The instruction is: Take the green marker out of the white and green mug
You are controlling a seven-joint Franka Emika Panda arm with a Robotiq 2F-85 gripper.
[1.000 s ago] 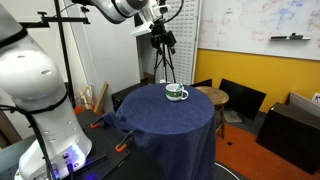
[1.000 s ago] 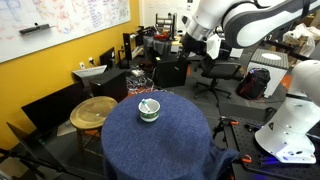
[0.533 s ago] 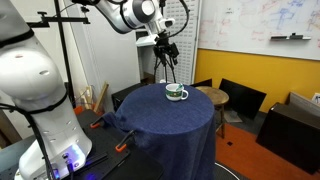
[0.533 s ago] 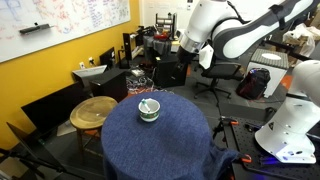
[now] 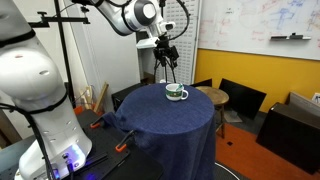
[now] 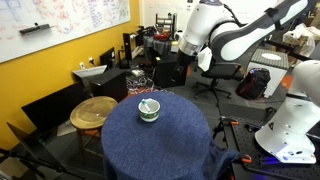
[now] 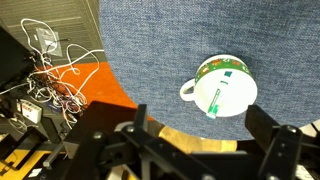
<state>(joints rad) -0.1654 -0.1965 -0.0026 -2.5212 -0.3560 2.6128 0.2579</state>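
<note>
While the claw [image 7: 200, 128] hangs high over the worktop [image 7: 170, 40], its fingers [image 7: 278, 150] stand wide apart at the bottom of the wrist view with nothing between them: open and empty.

Look just above that gap, a touch to the right. There sits the white and green mug [image 7: 232, 92], handle poking toward the left of the frame, and inside it lies the green marker [image 7: 214, 100]. Its long axis runs from the upper right of the mug's mouth down to the lower left, close to vertical in the frame (the green tip rests at the lower rim). I judge that this sets it roughly across the line between the fingers, so a pinch should need little wrist turn.

In an exterior view the claw [image 5: 166, 52] shows up and left of the mug [image 5: 176, 93], well apart from it. The move ahead looks like a long descent with a small sideways shift.

As for room, the mug stands alone on the blue cloth. It sits near the rim, though, and in the wrist view the edge curves just below it. Past the edge are orange floor [image 7: 100, 95] and a tangle of cables [image 7: 50, 60] at the upper left of the frame. The tight spot is the mug's own wall, since both fingers must fit inside its mouth.
</note>
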